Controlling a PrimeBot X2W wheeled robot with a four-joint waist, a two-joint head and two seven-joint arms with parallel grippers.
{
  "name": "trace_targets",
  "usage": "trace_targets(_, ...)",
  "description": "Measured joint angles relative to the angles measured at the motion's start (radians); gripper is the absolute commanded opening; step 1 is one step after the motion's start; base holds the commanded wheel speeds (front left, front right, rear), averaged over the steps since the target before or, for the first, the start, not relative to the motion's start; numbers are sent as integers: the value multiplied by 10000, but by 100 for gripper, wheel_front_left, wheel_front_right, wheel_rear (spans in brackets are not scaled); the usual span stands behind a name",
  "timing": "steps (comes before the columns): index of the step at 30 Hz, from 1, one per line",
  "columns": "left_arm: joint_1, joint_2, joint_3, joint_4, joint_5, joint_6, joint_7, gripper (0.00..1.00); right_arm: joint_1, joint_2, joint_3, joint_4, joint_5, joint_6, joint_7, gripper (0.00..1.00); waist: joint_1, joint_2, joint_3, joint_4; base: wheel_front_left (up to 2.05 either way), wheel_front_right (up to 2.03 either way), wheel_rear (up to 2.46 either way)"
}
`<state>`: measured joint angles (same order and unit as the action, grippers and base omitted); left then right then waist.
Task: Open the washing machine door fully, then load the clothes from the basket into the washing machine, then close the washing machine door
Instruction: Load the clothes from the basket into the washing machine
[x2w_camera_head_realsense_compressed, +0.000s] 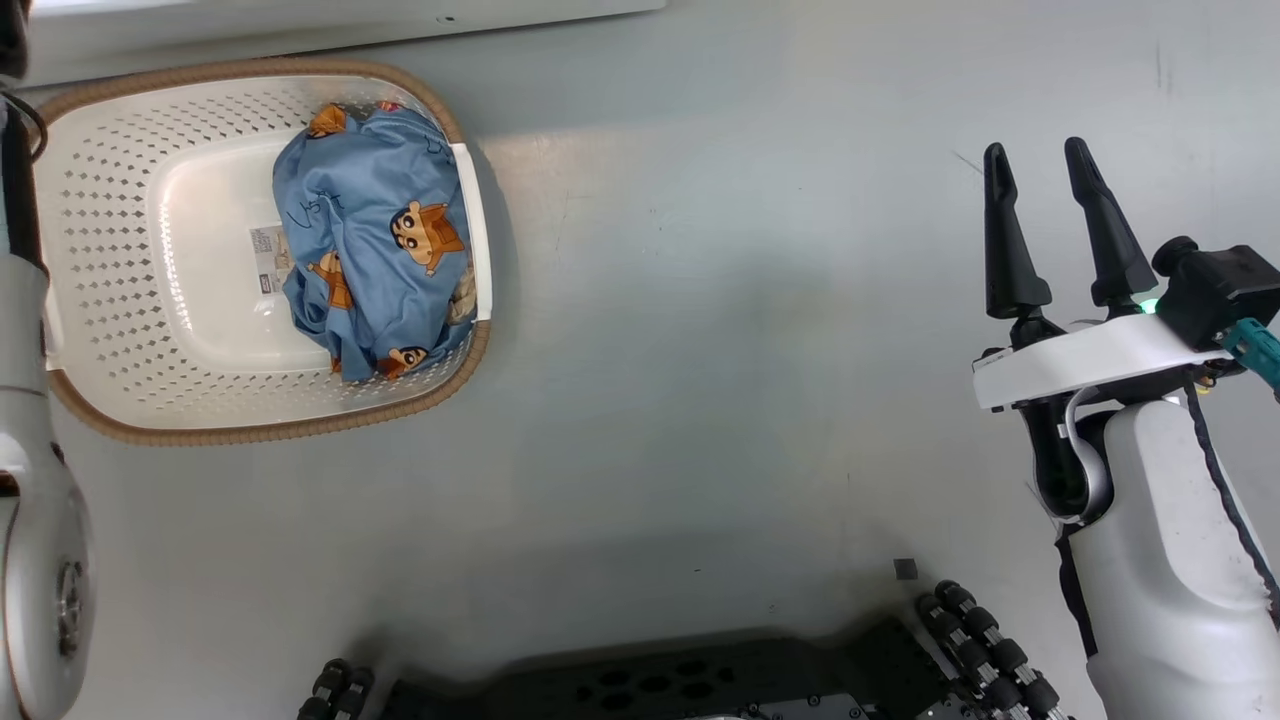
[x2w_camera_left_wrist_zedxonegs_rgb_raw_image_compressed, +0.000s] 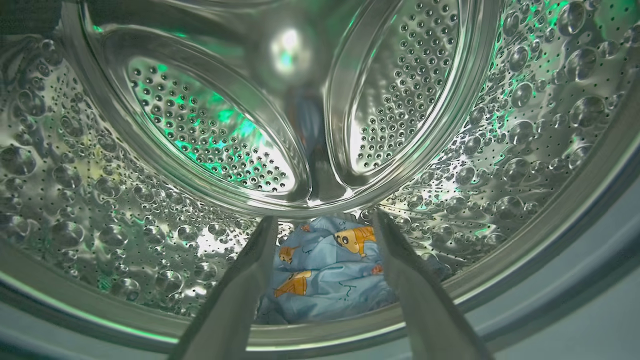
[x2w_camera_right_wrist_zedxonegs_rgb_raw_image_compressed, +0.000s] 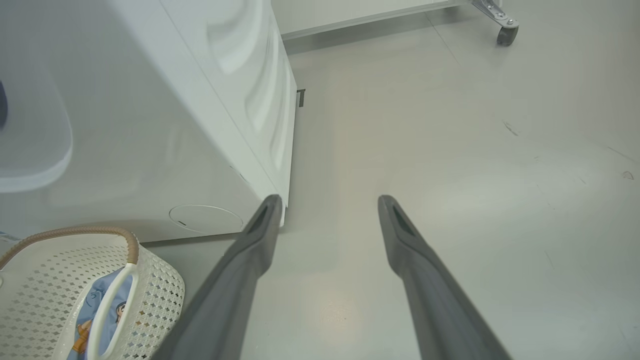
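The cream basket with its brown rim sits on the floor at the upper left, and light blue cartoon-print clothes lie bunched against its right side. In the left wrist view my left gripper is open at the mouth of the washing machine's steel drum, and a light blue printed garment lies on the drum bottom beyond the fingers, held by nothing. My right gripper hangs open over bare floor, far right of the basket. The washing machine and basket also show in the right wrist view. The door is out of view.
The robot's dark base with rollers sits at the bottom of the head view. A pale left arm segment runs down the left edge beside the basket. A caster wheel of a frame stands far off on the floor.
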<state>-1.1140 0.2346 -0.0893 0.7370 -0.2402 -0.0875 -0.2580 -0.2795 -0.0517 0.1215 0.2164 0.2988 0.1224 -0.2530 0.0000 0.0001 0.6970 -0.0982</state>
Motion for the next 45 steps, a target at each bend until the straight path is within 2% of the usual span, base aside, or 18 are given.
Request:
trace_targets(12,1199,-295,194,-487,-73,-86,2,100,8,-113,-84,100,-25,0,0,100,0,0,-860,361,0,0,0)
trace_targets(38,4741,-646,886,-2761,-46,-174,2,100,941,-194,-13,556,-2,0,0,100,-1,0,-3267,1070,0,0,0)
trace_targets(45,5831,-982,922,-3605,10,-188,2,100,1406,-288,-65,541,13,0,0,100,-1,0,-3790,1243,0,0,0)
